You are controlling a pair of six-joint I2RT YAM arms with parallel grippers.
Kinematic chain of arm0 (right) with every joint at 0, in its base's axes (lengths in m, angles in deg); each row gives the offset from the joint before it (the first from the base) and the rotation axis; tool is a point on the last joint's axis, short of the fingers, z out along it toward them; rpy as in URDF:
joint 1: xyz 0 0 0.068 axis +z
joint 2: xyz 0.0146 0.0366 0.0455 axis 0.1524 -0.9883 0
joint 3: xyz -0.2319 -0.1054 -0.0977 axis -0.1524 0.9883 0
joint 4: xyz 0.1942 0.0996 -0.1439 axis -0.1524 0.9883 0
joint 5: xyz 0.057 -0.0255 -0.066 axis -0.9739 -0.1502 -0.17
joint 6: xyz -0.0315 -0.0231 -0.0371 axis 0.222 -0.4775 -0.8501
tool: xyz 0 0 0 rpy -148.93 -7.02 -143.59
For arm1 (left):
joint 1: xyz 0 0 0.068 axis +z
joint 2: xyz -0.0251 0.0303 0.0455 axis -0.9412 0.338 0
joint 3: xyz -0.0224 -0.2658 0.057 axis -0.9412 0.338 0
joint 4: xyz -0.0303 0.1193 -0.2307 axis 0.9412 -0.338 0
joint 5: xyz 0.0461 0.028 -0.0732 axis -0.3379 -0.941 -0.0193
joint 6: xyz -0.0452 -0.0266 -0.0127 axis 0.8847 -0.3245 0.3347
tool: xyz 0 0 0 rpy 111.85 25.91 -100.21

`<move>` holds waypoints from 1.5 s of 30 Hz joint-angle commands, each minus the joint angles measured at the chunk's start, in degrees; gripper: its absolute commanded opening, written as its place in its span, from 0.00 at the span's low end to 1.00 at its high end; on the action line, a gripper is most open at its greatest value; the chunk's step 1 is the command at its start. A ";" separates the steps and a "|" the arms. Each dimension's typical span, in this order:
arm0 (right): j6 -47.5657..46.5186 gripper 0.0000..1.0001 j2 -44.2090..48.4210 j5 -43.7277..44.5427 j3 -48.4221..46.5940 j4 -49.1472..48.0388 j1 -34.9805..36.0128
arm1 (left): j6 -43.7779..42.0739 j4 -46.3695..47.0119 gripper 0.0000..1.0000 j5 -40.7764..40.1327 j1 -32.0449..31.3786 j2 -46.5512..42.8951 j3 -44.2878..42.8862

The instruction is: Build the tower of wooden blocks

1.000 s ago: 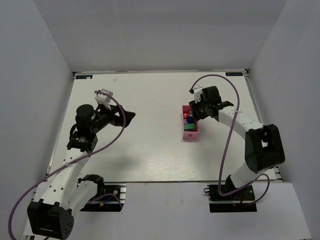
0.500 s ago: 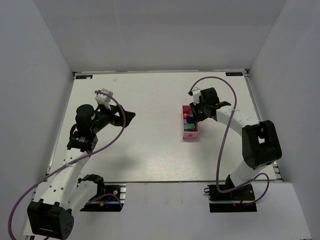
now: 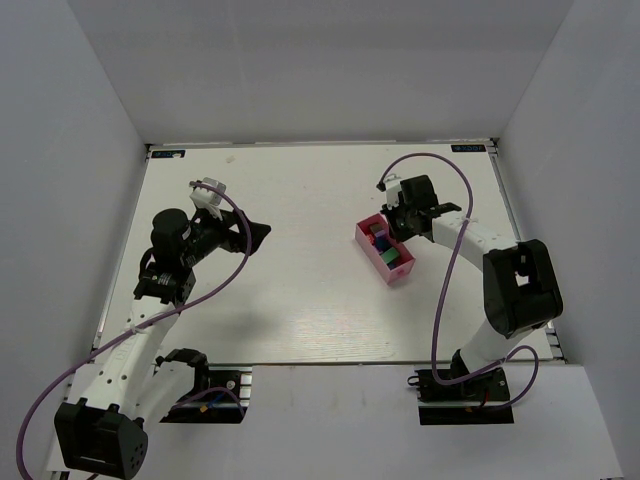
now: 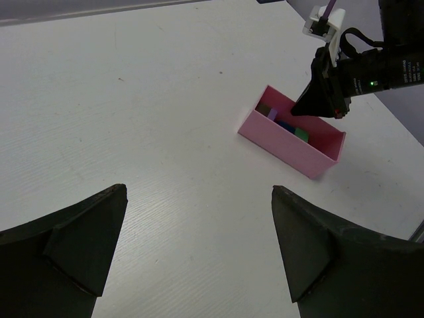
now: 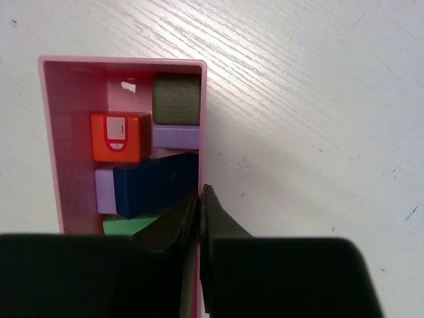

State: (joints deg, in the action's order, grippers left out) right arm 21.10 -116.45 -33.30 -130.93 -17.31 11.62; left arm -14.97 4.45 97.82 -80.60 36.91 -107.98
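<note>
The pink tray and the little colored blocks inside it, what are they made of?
Pink tray: thin, even walls with a faint sheen, likely plastic, perhaps coated card. Red block and blue block: solid, opaque matte colour, consistent with painted wood, though no grain shows. Olive block: coarser face, material unclear.

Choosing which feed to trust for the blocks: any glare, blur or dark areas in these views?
Top external: even, soft light, but the wood blocks are tiny. Left wrist: left gripper is a dark silhouette; pink tray clear. Right wrist: blocks crisp, small glare spot on the tray floor, right gripper blacks out the bottom.
</note>
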 commanded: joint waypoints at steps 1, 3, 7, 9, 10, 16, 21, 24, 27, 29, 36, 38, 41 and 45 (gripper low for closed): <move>-1.23 0.05 0.34 1.07 -1.30 -0.81 0.27 | 0.29 -0.12 1.00 -0.57 -0.29 -0.52 -1.46; -1.67 0.00 1.83 1.69 -1.04 -1.25 0.27 | 0.29 -0.12 1.00 -0.57 -0.29 0.01 -1.46; -3.16 0.00 4.65 4.24 -0.07 -2.57 0.45 | 0.29 -0.65 1.00 -0.57 -0.29 0.54 -1.46; -4.31 0.00 6.57 6.87 0.54 -2.92 0.62 | 0.29 -0.65 1.00 -0.57 -0.29 0.54 -1.46; -4.83 0.00 7.11 7.66 0.63 -4.05 0.71 | 0.29 -0.65 1.00 -0.57 -0.29 0.54 -1.46; -9.75 0.00 10.36 20.03 3.09 -9.15 2.99 | 0.29 -0.65 1.00 -0.57 -0.29 0.54 -1.46; -15.29 0.00 10.63 30.14 6.52 -15.30 5.89 | 0.29 -0.65 1.00 -0.57 -0.29 0.54 -1.46; -17.40 0.00 9.84 33.92 8.10 -18.21 7.30 | 0.29 -0.65 1.00 -0.57 -0.29 0.54 -1.46; -20.29 0.00 10.10 37.10 9.60 -21.55 8.36 | 0.29 -0.65 1.00 -0.57 -0.29 0.54 -1.46; -21.53 0.00 9.75 39.56 11.09 -24.70 9.06 | 0.29 -0.65 1.00 -0.57 -0.29 0.54 -1.46; -31.11 0.00 7.38 47.91 16.19 -38.30 12.22 | 0.29 -0.65 1.00 -0.57 -0.29 1.06 -1.46; -35.32 0.00 6.24 49.93 18.12 -42.44 13.36 | 0.29 -0.65 1.00 -0.57 -0.29 1.06 -1.46; -40.14 0.00 4.39 52.57 20.49 -49.30 15.03 | 0.29 -0.65 1.00 -0.57 -0.29 1.06 -1.46; -43.41 0.00 3.77 53.37 22.08 -53.01 15.92 | 0.29 -0.65 1.00 -0.57 -0.29 1.06 -1.46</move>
State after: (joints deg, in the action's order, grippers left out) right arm -16.95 -113.22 15.40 -108.86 -58.40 26.81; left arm -14.97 4.01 97.82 -80.60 38.24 -107.98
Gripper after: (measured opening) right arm 0.022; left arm 0.997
